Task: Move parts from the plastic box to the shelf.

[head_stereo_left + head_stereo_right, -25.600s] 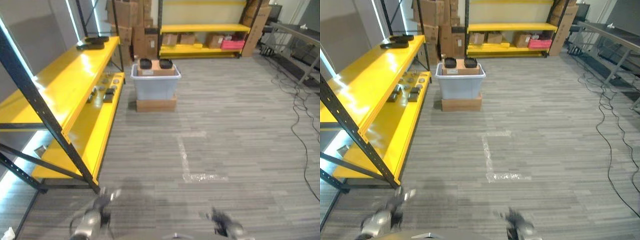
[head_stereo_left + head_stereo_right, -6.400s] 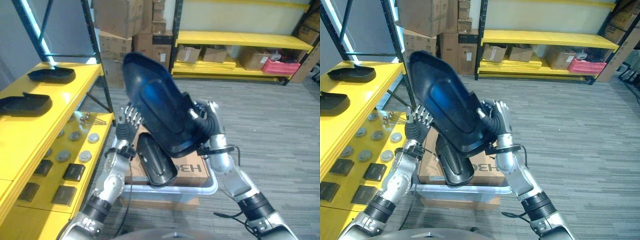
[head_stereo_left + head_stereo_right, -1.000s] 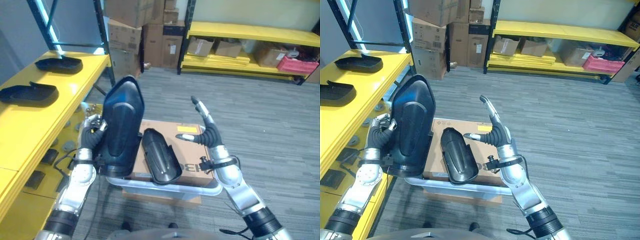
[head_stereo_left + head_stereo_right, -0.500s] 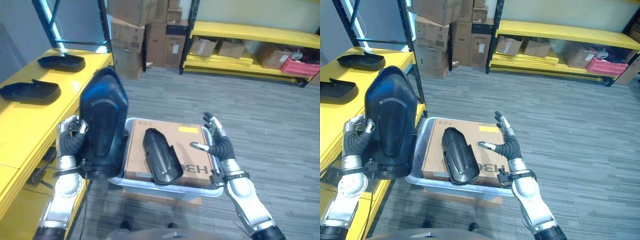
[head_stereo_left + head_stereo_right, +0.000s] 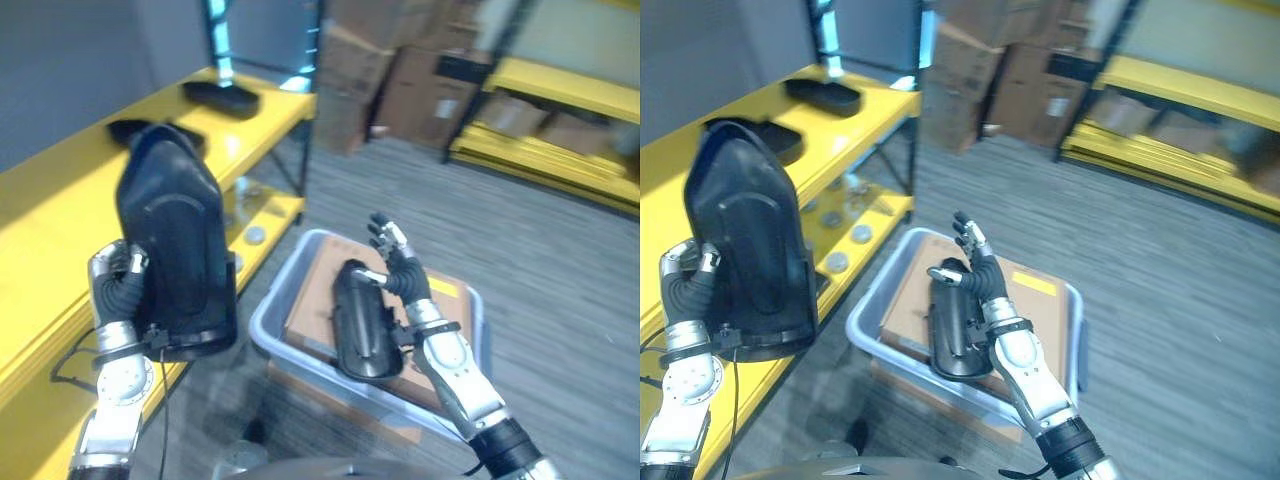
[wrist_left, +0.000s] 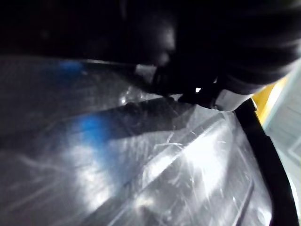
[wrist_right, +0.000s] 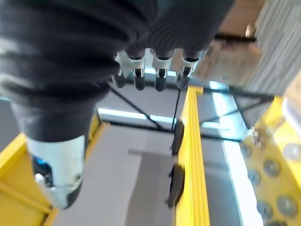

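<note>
Black moulded part [image 5: 180,255] stands upright in the robot's left hand [image 5: 118,290], whose fingers are curled round its edge, and it hangs just beside the front lip of the yellow shelf [image 5: 60,215]. Two more dark parts [image 5: 823,95] already lie further along that shelf. The right hand [image 5: 975,268] hovers with relaxed, spread fingers over the plastic box [image 5: 290,290], holding nothing; a second black part [image 5: 362,335] rests there on a cardboard carton [image 5: 445,300].

From where I stand, the job now looks like placing the carried part. It is tall and broad, so it would do best to be tipped flat before it goes down, clear of the shelf's black upright [image 5: 310,90], and set on bare yellow short of the other parts, the fingers loosening once it is fully resting.
</note>
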Controlling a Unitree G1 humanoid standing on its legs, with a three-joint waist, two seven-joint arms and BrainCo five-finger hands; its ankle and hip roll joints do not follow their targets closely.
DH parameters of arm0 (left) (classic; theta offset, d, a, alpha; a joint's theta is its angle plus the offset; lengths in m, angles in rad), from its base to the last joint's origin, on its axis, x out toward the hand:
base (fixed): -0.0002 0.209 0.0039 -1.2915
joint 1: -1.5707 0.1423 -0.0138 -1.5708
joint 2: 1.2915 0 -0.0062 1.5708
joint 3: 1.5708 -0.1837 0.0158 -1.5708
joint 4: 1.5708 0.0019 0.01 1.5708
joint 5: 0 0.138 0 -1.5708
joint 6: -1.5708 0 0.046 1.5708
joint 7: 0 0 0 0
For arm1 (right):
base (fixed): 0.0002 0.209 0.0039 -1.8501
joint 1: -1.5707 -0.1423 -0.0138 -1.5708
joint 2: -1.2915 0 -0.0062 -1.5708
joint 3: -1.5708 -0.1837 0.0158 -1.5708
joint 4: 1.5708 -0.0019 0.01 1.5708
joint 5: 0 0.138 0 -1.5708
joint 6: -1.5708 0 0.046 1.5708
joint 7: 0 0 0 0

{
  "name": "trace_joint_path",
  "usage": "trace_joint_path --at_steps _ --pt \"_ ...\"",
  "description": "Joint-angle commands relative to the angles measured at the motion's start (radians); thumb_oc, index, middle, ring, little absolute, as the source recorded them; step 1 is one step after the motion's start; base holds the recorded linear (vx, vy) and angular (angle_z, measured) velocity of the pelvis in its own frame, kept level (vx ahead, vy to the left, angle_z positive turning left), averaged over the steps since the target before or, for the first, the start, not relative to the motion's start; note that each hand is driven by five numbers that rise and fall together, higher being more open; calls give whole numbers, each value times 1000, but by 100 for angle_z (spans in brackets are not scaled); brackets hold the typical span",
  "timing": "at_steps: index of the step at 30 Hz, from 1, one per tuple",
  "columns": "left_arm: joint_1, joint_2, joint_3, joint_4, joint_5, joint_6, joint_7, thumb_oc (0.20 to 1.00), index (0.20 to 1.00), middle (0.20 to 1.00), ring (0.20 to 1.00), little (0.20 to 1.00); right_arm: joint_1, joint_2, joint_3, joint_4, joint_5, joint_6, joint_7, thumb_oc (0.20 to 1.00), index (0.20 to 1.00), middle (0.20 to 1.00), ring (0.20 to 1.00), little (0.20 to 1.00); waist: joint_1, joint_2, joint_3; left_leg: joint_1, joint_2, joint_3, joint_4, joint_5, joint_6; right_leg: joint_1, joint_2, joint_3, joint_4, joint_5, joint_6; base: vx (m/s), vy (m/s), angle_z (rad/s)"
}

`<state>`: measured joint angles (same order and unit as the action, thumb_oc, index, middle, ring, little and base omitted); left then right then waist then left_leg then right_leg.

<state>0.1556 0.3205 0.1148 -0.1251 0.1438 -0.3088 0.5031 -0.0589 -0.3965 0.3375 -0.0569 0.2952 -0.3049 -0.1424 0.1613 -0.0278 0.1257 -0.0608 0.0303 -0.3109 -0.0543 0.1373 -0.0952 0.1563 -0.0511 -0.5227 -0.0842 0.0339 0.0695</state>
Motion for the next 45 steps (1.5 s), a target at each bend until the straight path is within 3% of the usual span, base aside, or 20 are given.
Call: trace_joint_path --at_steps 1,2,4,7,8,9,10,12,15,19,20,23,24,25,26,28,29,33,37,45 --pt "-58 105 52 -106 -50 -85 32 200 200 200 200 200 -139 8 7 5 7 -56 -2 1000 1000 1000 1000 1000 82 -19 46 -19 65 -19 2 -102 -59 11 -61 -30 93 -208 2 58 -115 156" --pt "-58 105 52 -106 -50 -85 32 200 200 200 200 200 -139 8 7 5 7 -56 -2 1000 1000 1000 1000 1000 82 -19 46 -19 65 -19 2 -102 -59 11 -61 -30 93 -208 2 -9 15 182" --pt "-86 100 26 -107 -68 -94 29 200 200 200 200 200 -201 -6 26 19 -4 -50 -10 1000 1000 1000 1000 1000 82 -15 50 -55 104 114 -6 -68 -67 30 -73 -101 79 -206 11 20 133 150" --pt "-112 102 8 -101 -94 -95 14 200 200 200 200 200 -253 -15 60 23 -52 -37 -9 1000 1000 1000 1000 1000 43 -17 44 -66 194 452 9 -29 -48 42 -98 -153 71 -184 21 11 167 108" --pt "-112 102 10 -101 -94 -95 14 200 200 200 200 200 -254 -14 62 23 -53 -36 -10 1000 1000 1000 1000 1000 46 -18 43 -66 195 458 9 -29 -48 39 -98 -148 69 -182 21 6 189 83" --pt "-107 108 6 -98 -111 -94 -1 200 200 200 200 200 -247 -25 67 -10 -72 -34 1 1000 1000 1000 1000 1000 15 -10 27 -51 239 630 7 -13 -45 40 -111 -185 75 -166 23 55 190 85" --pt "-98 109 7 -93 -121 -91 -3 200 200 200 200 200 -244 -22 71 -20 -77 -25 6 1000 1000 1000 1000 1000 11 -4 19 -44 241 649 9 -9 -46 41 -115 -187 77 -164 24 56 190 105" --pt "-77 114 22 -96 -120 -86 3 200 200 200 200 200 -247 -10 83 -45 -78 -18 23 1000 1000 1000 1000 1000 25 -2 9 -48 217 598 23 -27 -43 45 -136 -171 83 -161 32 156 202 73" --pt "-76 121 20 -105 -118 -91 1 200 200 200 200 200 -258 4 86 -34 -70 -20 23 1000 1000 1000 1000 1000 28 -12 10 -68 201 593 62 -48 -27 59 -171 -182 96 -146 44 167 248 0" --pt "-92 141 6 -111 -124 -102 -16 200 200 200 200 200 -270 23 106 -42 -88 -15 30 1000 1000 1000 1000 1000 21 -41 -12 -76 109 587 119 -142 33 79 -290 -190 147 -59 104 244 398 21" --pt "-113 156 -6 -117 -120 -104 -15 200 200 200 200 200 -283 33 110 -41 -89 -11 30 1000 1000 1000 1000 1000 5 -41 -13 -55 56 574 115 -173 68 57 -357 -160 242 37 116 174 333 12" --pt "-148 176 -17 -128 -119 -110 -9 200 200 200 200 200 -287 42 105 -40 -92 -13 18 1000 1000 1000 1000 1000 -21 -39 -2 -23 -1 553 90 -196 109 14 -411 -71 356 86 133 197 355 29" --pt "-184 183 -35 -128 -106 -111 4 200 200 200 200 200 -290 46 100 -38 -103 -17 9 1000 1000 1000 1000 1000 -34 -34 5 -4 -16 542 69 -198 122 -27 -406 3 402 86 134 157 302 66" --pt "-237 199 -71 -125 -87 -119 19 200 200 200 200 200 -277 32 71 -68 -107 -32 -9 1000 1000 1000 1000 1000 -81 -8 24 14 -22 498 35 -167 130 -115 -311 135 400 -6 81 148 225 65" --pt "-259 206 -85 -125 -72 -119 28 200 200 200 200 200 -273 23 47 -90 -112 -41 -25 1000 1000 1000 1000 1000 -91 5 32 21 -22 474 20 -161 127 -155 -264 185 374 -57 74 106 141 38" --pt "-280 215 -90 -130 -40 -110 44 200 200 200 200 200 -272 17 22 -116 -129 -53 -51 1000 1000 1000 1000 1000 -100 13 39 33 -22 454 8 -163 122 -177 -236 207 317 -88 76 134 -1 70" --pt "-304 225 -101 -139 31 -100 68 200 200 200 200 200 -261 11 -21 -164 -146 -75 -74 1000 1000 1000 1000 1000 -123 12 49 51 -31 417 -12 -161 115 -202 -200 247 186 -57 87 224 -28 98" --pt "-338 204 -132 -126 85 -100 90 200 200 200 200 200 -247 5 -64 -208 -179 -101 -107 1000 1000 1000 1000 1000 -164 -9 61 68 -45 367 -26 -168 113 -266 -127 407 87 6 127 123 -59 80" --pt "-339 177 -155 -119 112 -87 95 200 200 200 200 200 -221 -8 -95 -237 -202 -113 -118 1000 1000 1000 1000 1000 -160 -35 56 66 -51 342 -20 -178 111 -232 -118 443 45 17 117 39 -116 47" --pt "-269 109 -146 -87 89 -35 90 200 200 200 200 200 -140 -33 -120 -259 -207 -108 -94 1000 1000 1000 1000 1000 -167 -38 27 98 -14 329 -27 -185 80 -175 -93 403 20 -1 89 92 -173 34"
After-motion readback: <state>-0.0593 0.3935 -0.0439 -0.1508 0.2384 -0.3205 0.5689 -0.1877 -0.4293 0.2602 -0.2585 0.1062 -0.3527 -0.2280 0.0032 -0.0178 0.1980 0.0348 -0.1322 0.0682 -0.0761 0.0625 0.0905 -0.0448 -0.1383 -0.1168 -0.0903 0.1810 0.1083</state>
